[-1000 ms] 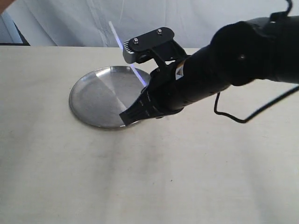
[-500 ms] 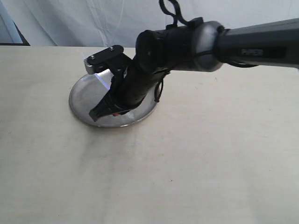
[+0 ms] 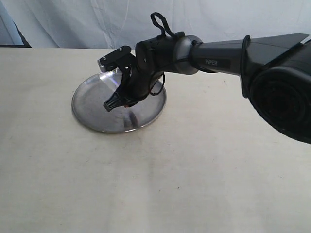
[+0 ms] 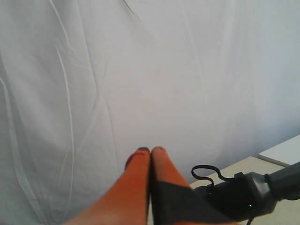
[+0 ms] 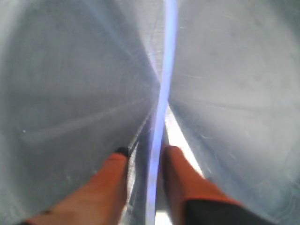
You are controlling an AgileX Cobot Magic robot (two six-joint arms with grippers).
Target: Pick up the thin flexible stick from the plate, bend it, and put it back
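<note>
Now the right claw [image 5: 144,153] has dropped onto the plate [image 3: 87,114], fingers slightly parted, the stick [image 5: 165,70] loose between them: put-back looks nearly done. Left claw [image 4: 151,150] is closed, empty.

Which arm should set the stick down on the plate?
Right. The right end effector is over the plate with the stick between its fingers; the left end effector is shut, facing the backdrop.
</note>
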